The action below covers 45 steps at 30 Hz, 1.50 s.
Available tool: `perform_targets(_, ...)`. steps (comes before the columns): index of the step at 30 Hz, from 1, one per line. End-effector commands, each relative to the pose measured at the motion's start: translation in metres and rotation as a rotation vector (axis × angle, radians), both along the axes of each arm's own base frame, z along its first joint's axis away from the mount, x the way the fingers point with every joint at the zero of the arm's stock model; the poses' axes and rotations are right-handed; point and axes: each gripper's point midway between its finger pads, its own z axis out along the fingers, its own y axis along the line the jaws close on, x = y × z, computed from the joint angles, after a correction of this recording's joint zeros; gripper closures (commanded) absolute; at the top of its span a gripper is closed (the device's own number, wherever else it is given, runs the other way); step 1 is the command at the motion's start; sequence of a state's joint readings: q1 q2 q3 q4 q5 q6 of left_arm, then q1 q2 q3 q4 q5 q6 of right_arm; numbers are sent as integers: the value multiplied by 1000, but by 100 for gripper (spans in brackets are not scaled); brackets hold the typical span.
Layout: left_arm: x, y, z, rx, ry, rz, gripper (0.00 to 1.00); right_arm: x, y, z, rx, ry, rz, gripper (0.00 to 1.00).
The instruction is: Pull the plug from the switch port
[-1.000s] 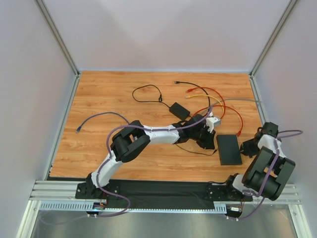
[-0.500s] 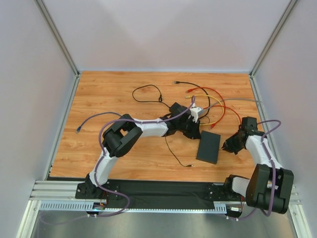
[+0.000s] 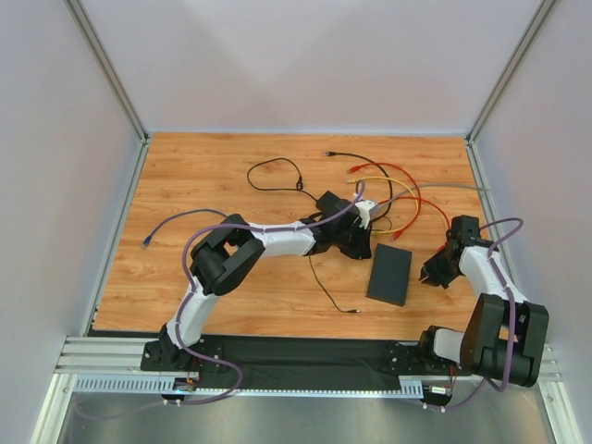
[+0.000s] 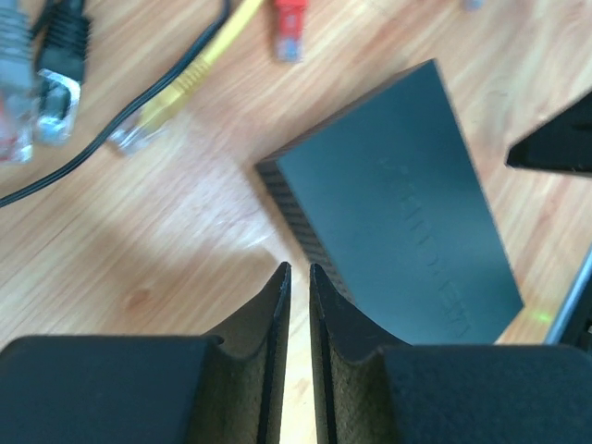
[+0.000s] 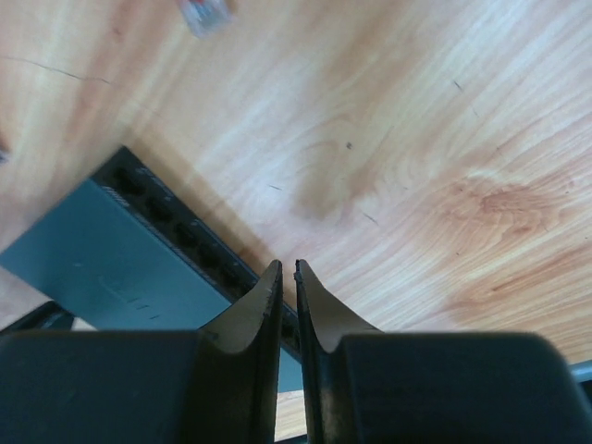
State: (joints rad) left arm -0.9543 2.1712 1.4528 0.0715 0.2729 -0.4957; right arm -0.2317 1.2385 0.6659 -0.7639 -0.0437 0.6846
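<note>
Switch [image 3: 389, 275]: the sockets [image 5: 176, 217] you can see look empty.
Left claw [image 4: 296, 270]: closed, empty, at its corner.
Right claw [image 5: 288, 266]: closed, empty, by the socket edge, moving just clear of it.

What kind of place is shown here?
Probably a robotics lab test cell: white panel walls on aluminium posts enclose a wooden table, with the left arm and right arm bolted at its near edge.
</note>
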Motion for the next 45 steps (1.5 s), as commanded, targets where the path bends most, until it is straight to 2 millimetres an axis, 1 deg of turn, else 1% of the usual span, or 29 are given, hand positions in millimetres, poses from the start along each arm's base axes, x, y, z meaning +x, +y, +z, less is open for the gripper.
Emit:
perform_targets(1, 8, 0, 11, 22, -8, 45, 80, -3, 0, -5, -6, -14, 27, 87)
perform_targets(3, 10, -2, 9, 14, -7, 52, 80, -8, 3, -8, 5, -4, 42, 87)
perform_targets(4, 11, -6, 13, 8, -6, 43, 80, -10, 5, -9, 13, -3, 46, 87)
perform_targets(5, 10, -8, 5, 19, -1, 26, 80, -12, 10, -11, 25, -7, 56, 87)
perform_targets(6, 7, -12, 5, 7, 9, -1, 80, -12, 15, -11, 47, -13, 57, 87)
perform_targets(7, 9, -21, 12, -17, 1, -18, 80, -13, 18, -12, 55, -13, 54, 87)
perform_targets(8, 6, -23, 4, -13, 14, -37, 80, -14, 21, -12, 56, -17, 61, 87)
perform_targets(9, 2, -27, 4, -22, 25, -65, 80, -17, 25, -14, 72, -12, 52, 87)
perform_targets(10, 2, -33, 10, -45, 21, -81, 80, -18, 29, -14, 80, -16, 57, 87)
perform_targets(11, -1, -36, 5, -49, 31, -97, 80, -17, 34, -13, 88, -28, 68, 87)
perform_targets(13, -6, -45, 10, -80, 48, -138, 80, -21, 41, -14, 115, -27, 70, 87)
perform_targets(15, -12, -51, 5, -94, 77, -175, 80, -22, 50, -13, 137, -37, 86, 87)
perform_targets(16, -12, -57, 12, -115, 76, -190, 80, -24, 53, -15, 149, -34, 81, 86)
perform_targets(17, -14, -58, 5, -114, 92, -204, 80, -25, 58, -15, 157, -40, 90, 86)
perform_targets(19, -20, -68, 14, -156, 100, -256, 80, -27, 63, -14, 172, -48, 95, 86)
perform_targets(20, -22, -70, 10, -158, 99, -274, 80, -27, 67, -12, 182, -63, 93, 86)
perform_targets(21, -28, -74, 12, -172, 105, -309, 80, -27, 71, -12, 193, -74, 88, 86)
perform_targets(22, -29, -82, 21, -196, 93, -335, 80, -27, 74, -11, 200, -86, 86, 86)
perform_targets(23, -32, -85, 14, -198, 111, -352, 80, -26, 78, -9, 209, -114, 78, 86)
perform_targets(25, -39, -92, 21, -235, 138, -406, 80, -25, 78, -8, 197, -138, 59, 86)
perform_targets(26, -42, -95, 16, -248, 162, -412, 80, -24, 78, -8, 196, -163, 52, 86)
perform_targets(28, -46, -98, 16, -272, 186, -434, 80, -20, 78, -5, 200, -189, 35, 86)
perform_targets(33, -46, -101, 17, -276, 179, -453, 79, -14, 74, -2, 174, -204, 47, 86)
perform_targets(35, -45, -101, 22, -278, 159, -456, 79, -12, 73, 0, 165, -201, 63, 86)
perform_targets(39, -40, -95, 33, -276, 100, -467, 73, -12, 70, 6, 133, -201, 114, 86)
perform_targets(40, -39, -91, 43, -271, 63, -487, 72, -10, 68, 10, 116, -218, 142, 86)
perform_targets(42, -31, -84, 54, -265, 8, -479, 67, -15, 63, 12, 84, -203, 151, 86)
perform_targets(43, -31, -76, 67, -262, -30, -476, 64, -16, 62, 16, 75, -211, 163, 86)
perform_targets(45, -26, -66, 79, -255, -77, -448, 61, -18, 61, 20, 66, -220, 167, 85)
